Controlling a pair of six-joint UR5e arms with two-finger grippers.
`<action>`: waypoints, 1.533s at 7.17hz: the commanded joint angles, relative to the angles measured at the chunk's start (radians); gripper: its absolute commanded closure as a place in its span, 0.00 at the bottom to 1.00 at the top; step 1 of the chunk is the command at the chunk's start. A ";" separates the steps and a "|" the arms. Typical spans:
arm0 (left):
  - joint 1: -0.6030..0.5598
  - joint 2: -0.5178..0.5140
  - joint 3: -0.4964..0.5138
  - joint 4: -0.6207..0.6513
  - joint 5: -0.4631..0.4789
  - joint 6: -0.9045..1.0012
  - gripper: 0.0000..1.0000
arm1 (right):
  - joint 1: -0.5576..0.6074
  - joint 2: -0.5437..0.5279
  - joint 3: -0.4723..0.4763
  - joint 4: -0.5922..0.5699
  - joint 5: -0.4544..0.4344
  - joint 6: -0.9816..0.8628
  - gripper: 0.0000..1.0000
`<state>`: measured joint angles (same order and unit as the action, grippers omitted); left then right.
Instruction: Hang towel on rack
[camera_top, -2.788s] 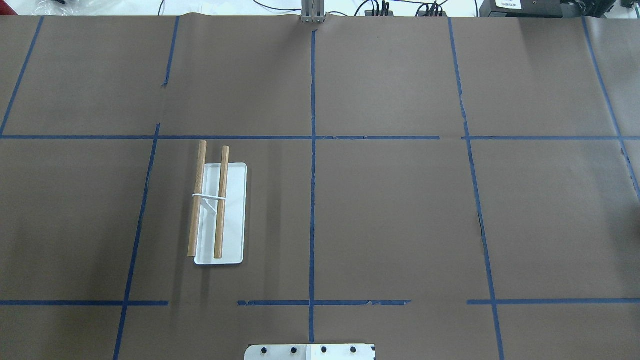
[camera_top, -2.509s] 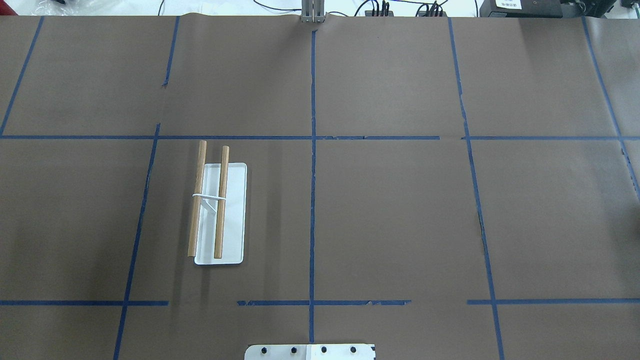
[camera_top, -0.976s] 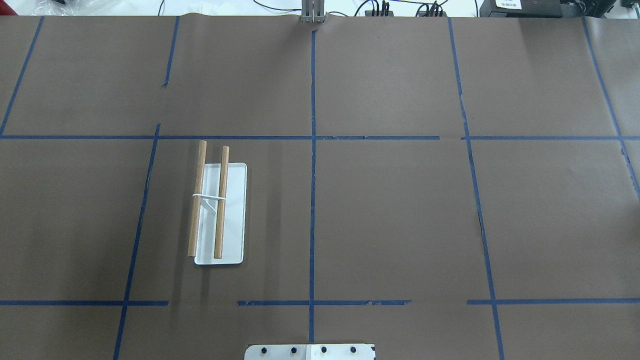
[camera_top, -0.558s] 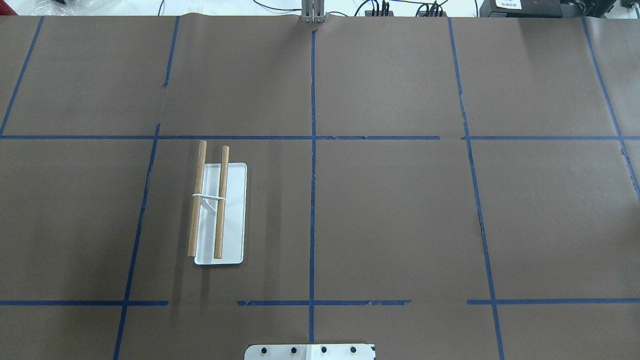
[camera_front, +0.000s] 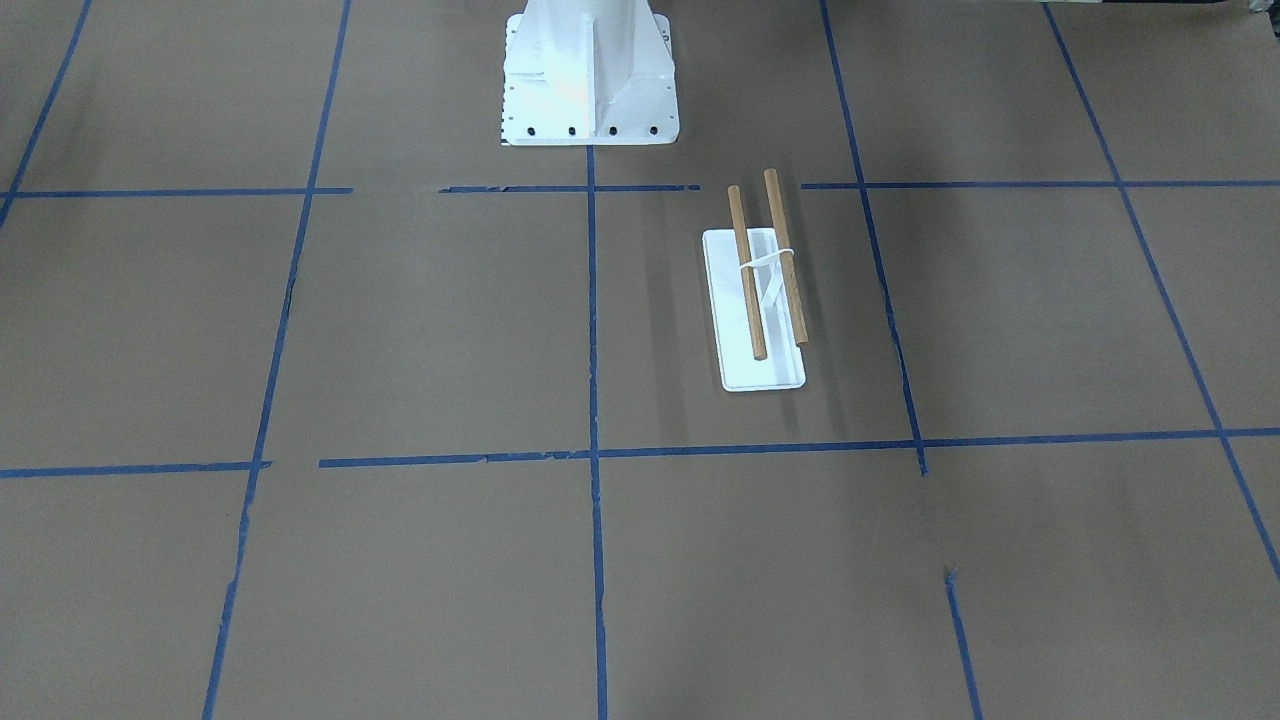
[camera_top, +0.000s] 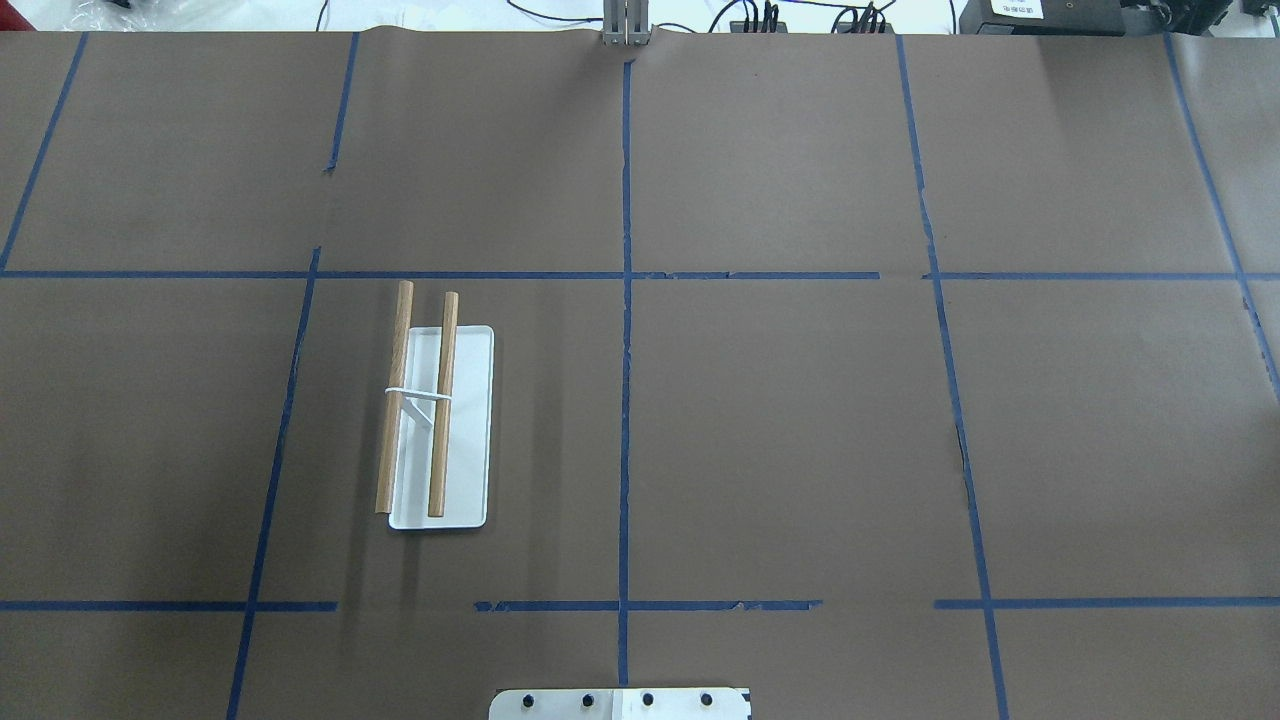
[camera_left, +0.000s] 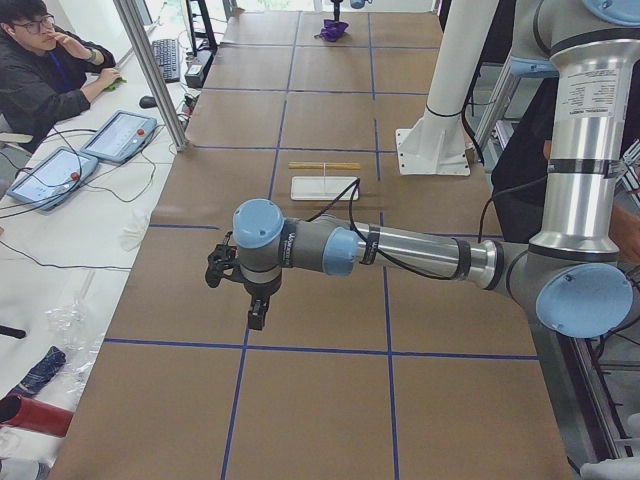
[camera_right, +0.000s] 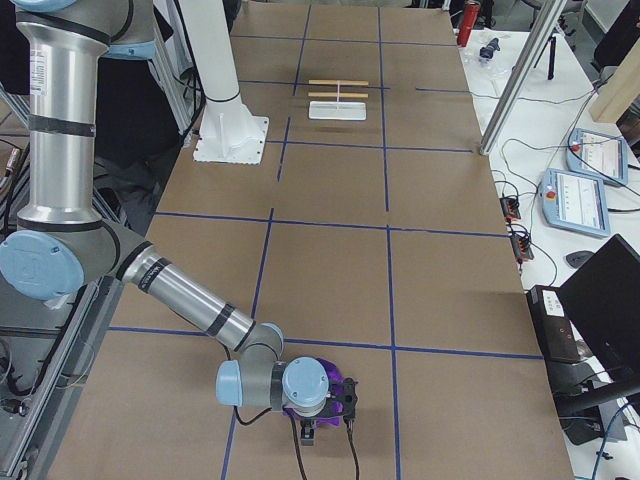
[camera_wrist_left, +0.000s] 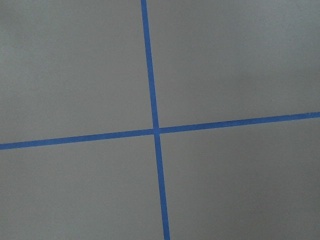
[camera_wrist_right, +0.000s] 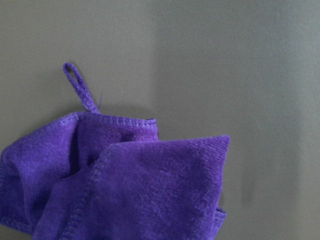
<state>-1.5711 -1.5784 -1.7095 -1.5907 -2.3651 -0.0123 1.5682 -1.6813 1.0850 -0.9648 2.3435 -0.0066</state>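
Note:
The rack (camera_top: 435, 420) stands left of the table's middle: two wooden rods on a white crosspiece over a flat white base. It also shows in the front-facing view (camera_front: 760, 300) and, far off, in both side views (camera_left: 325, 180) (camera_right: 338, 100). A crumpled purple towel (camera_wrist_right: 125, 185) with a hanging loop lies on the brown table at the robot's right end, under my right gripper (camera_right: 312, 424). My left gripper (camera_left: 257, 314) hovers over the table's left end, far from the rack. Neither gripper's fingers show in the wrist views, so I cannot tell whether they are open or shut.
The white robot pedestal (camera_front: 585, 80) stands at the table's near-robot edge. Blue tape lines (camera_wrist_left: 152, 130) mark a grid on the brown cover. An operator (camera_left: 40, 70) sits at a side desk with tablets (camera_left: 120, 135). A metal post (camera_right: 520, 80) stands at the far edge.

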 joint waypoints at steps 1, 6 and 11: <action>-0.001 0.000 0.001 0.000 0.001 0.000 0.00 | -0.013 0.002 -0.001 0.000 0.005 0.002 0.16; -0.001 0.000 0.001 -0.002 0.003 0.000 0.00 | -0.051 0.021 0.016 0.006 0.006 0.002 1.00; 0.000 -0.037 -0.012 -0.008 -0.006 -0.002 0.00 | 0.039 0.025 0.270 -0.021 0.250 0.005 1.00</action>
<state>-1.5720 -1.5951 -1.7187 -1.5933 -2.3681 -0.0133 1.5687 -1.6610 1.2627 -0.9718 2.5081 -0.0039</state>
